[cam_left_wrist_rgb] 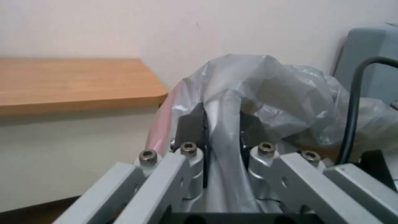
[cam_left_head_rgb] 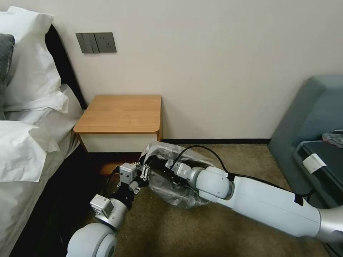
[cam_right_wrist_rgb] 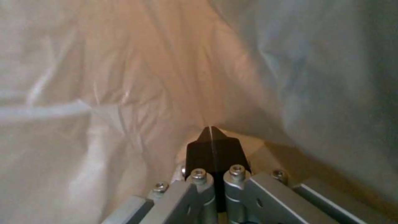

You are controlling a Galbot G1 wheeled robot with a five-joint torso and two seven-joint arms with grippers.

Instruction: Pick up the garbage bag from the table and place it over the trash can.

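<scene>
Jaws of the left gripper [cam_left_wrist_rgb: 222, 124] are clamped on a gathered fold of the garbage bag [cam_left_wrist_rgb: 286, 96], with the dark pads [cam_left_wrist_rgb: 191, 127] pressing the grey film from both sides. A pinkish edge of the plastic runs down just beside the gripper. In the head view the left gripper [cam_left_head_rgb: 142, 174] sits low over the carpet [cam_left_head_rgb: 185, 228], below the front right corner of the table [cam_left_head_rgb: 121, 113], holding the bag's near-left edge.

The right gripper [cam_right_wrist_rgb: 212, 141] has its jaws pressed together, a thin line of film caught between the black tips, and crinkled translucent plastic all around it. From the head camera, the right arm [cam_left_head_rgb: 250, 196] reaches in from the right and its wrist goes into the open mouth of the garbage bag [cam_left_head_rgb: 171, 185], so the right gripper itself is hidden inside the film.

The bag is off the table, billowed out in the air above the carpet just in front of the table's right side, touching both arms. I cannot tell whether the trash can lies under the plastic. The table's orange-brown top stands against the wall [cam_left_head_rgb: 214, 53], beside the bed [cam_left_head_rgb: 25, 142].
</scene>
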